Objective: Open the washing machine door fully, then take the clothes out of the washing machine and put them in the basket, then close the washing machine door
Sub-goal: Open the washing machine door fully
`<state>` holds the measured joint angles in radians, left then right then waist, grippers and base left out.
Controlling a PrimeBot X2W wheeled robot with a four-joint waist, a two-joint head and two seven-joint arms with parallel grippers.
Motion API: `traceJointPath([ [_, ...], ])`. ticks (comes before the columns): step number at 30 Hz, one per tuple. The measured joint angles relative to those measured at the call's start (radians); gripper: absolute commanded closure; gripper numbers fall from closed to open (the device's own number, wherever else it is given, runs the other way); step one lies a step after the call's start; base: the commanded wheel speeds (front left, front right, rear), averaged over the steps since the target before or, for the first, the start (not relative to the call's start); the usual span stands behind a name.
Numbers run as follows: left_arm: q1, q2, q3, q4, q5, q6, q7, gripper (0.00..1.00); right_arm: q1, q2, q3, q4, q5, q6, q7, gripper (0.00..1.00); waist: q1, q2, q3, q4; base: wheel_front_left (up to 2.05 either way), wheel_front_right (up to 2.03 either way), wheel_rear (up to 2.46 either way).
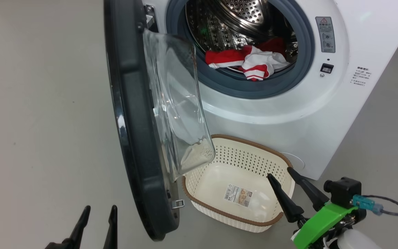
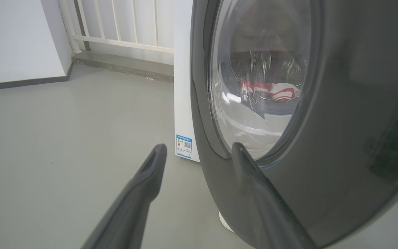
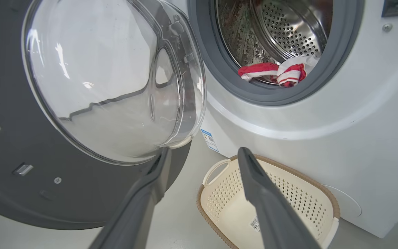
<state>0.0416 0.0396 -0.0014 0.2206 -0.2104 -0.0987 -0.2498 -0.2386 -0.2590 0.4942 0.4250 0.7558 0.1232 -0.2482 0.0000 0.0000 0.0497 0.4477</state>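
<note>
Fingers of our right gripper [image 1: 280, 173] stand wide apart and hold nothing. In the head view they rise from the lower right and their tips show over the right end of the basket [image 1: 240, 155]. Whether they touch its rim we cannot tell. In the right wrist view this gripper [image 3: 204, 153] points between the door glass and the basket [image 3: 288, 193].

Our left gripper [image 1: 101, 207] at the lower left is spread just as wide and empty, over bare grey floor [image 1: 40, 103]. In the left wrist view its fingers [image 2: 199, 148] frame the outer face of the washing machine door [image 2: 340, 121], one finger overlapping the dark rim.

Between our two grippers the washing machine door [image 1: 130, 121] stands swung open, edge-on in the middle-left of the head view. Its clear bulging window hangs over the basket's left end. The basket sits on the floor just before the washing machine [image 1: 282, 114], with only a sticker [image 1: 237, 195] on its bottom.

At the upper centre we see the clothes [image 1: 254, 62], red with white stripes, bunched at the front lip of the steel drum [image 1: 240, 14] and draped onto the grey rubber ring [image 1: 240, 90]. A blue label [image 2: 184, 146] sits low on the machine.
</note>
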Motion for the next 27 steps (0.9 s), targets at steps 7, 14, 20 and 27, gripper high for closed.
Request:
traceJointPath([
  [7, -0.003, 0.0, 0.002, -0.007, 0.0, 0.0, 0.0, 0.0, 0.097, 0.077, -0.196, -0.089, -0.219, 0.0, -0.002, 0.0, 0.0, 0.0, 0.004, 0.001, 0.0, 0.0, 0.0],
  [14, -0.007, 0.0, 0.002, -0.01, 0.0, 0.0, 0.0, 0.0, 0.158, 0.108, -0.234, -0.094, -0.317, 0.0, -0.004, 0.0, 0.0, 0.0, 0.005, 0.007, 0.0, 0.0, 0.0],
  [20, -0.007, 0.0, 0.002, -0.011, 0.0, 0.0, 0.0, 0.0, 0.162, 0.114, -0.252, -0.092, -0.327, 0.0, -0.004, 0.0, 0.0, 0.0, 0.003, 0.005, 0.0, 0.0, 0.0],
  [27, -0.018, -0.001, 0.017, -0.061, -0.035, 0.006, 0.0, 1.0, 0.163, 0.12, -0.255, -0.094, -0.33, 0.0, -0.004, 0.0, 0.0, 0.0, 0.001, -0.001, 0.0, 0.0, 0.0],
])
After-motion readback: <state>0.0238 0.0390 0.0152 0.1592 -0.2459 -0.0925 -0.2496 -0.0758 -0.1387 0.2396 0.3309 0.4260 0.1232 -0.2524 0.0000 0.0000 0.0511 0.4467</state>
